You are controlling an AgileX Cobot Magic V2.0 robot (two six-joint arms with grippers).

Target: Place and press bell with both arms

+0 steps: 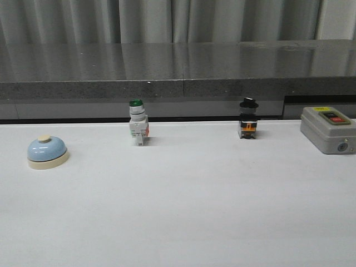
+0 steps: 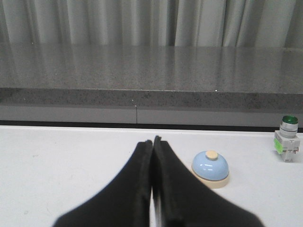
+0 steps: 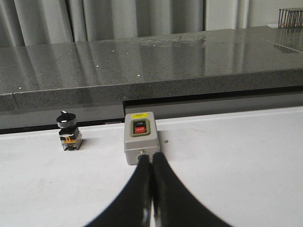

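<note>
Front view: white matte table (image 1: 183, 211), no arm in sight.
Bell: bell (image 1: 47, 152) at 9 o'clock on the table; glossy light-blue dome, cream round base, cream button on top, standing upright and alone.
Green switch: green switch (image 1: 138, 123) at 11 o'clock, white blocky body under a round green cap, well apart from the bell.
Black switch: black switch (image 1: 248, 119) at 1 o'clock, black knob over a dark body with an orange band.
Grey box: grey box (image 1: 329, 129) at 3 o'clock, boxy casing with a black and a red button on its top face.
Ledge: ledge (image 1: 178, 64), speckled grey stone, polished and reflective, runs behind the table.
Curtain: curtain (image 1: 167, 21), pale folded cloth behind the ledge.
Left end effector: left end effector (image 2: 153, 144), smooth black fingers pressed together, empty, near the bell.
Right end effector: right end effector (image 3: 151, 158), black fingers pressed together, empty, tips just before the grey box.
</note>
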